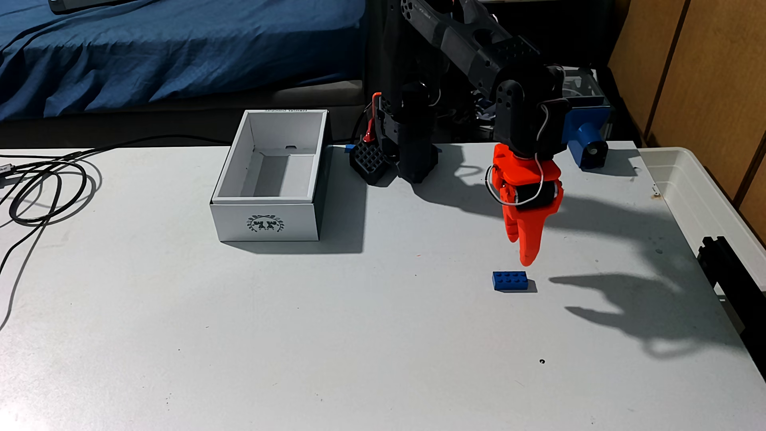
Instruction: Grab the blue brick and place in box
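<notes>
- My pincer [523,248] hangs point-down over the table [290,331], its orange fingers partly open and still opening as far as this fixed view lets me judge; it grips nothing
- The brick [510,281] lies flat on the table, studs up, just below the fingertips and slightly toward the camera and to the picture's left of them; it is not touched
- The box [265,182] stands open and empty well off to the left of the pincer in this view, emblem side facing the camera
- First risk, as I read it: if I go down with the fingers no wider than this, the tips could land on the studs or shove the brick instead of straddling it, so they must spread further before the descent
- Second risk: the tips sit a little behind the brick, and with one camera I cannot judge depth well; a drop from here may catch only the far edge and flip or skid the brick
- Third risk: the brick is small and smooth, so a grip on a corner could let it twist out on the carry
- Fourth risk: a low carry leftward could knock the near wall of the box; the arm's base [410,157] stands close beside the box, so my swing has little room there
</notes>
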Tool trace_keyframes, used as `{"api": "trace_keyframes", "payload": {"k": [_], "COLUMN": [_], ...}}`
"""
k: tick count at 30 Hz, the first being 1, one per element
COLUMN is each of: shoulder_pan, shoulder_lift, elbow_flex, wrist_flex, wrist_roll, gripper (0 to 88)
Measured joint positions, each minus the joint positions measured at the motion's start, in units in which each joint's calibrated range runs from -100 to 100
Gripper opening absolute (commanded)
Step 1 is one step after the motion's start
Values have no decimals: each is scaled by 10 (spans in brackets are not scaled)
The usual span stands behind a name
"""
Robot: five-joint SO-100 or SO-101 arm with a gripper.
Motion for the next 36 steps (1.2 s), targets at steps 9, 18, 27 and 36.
{"api": "trace_keyframes", "payload": {"k": [9,18,27,36], "shoulder_pan": [46,50,50,41], "shoulder_lift": [5,46,60,60], "elbow_flex": [4,45,46,47], "wrist_flex": [12,10,-14,-45], "wrist_roll": [0,0,-7,-36], "gripper": [226,226,226,226]}}
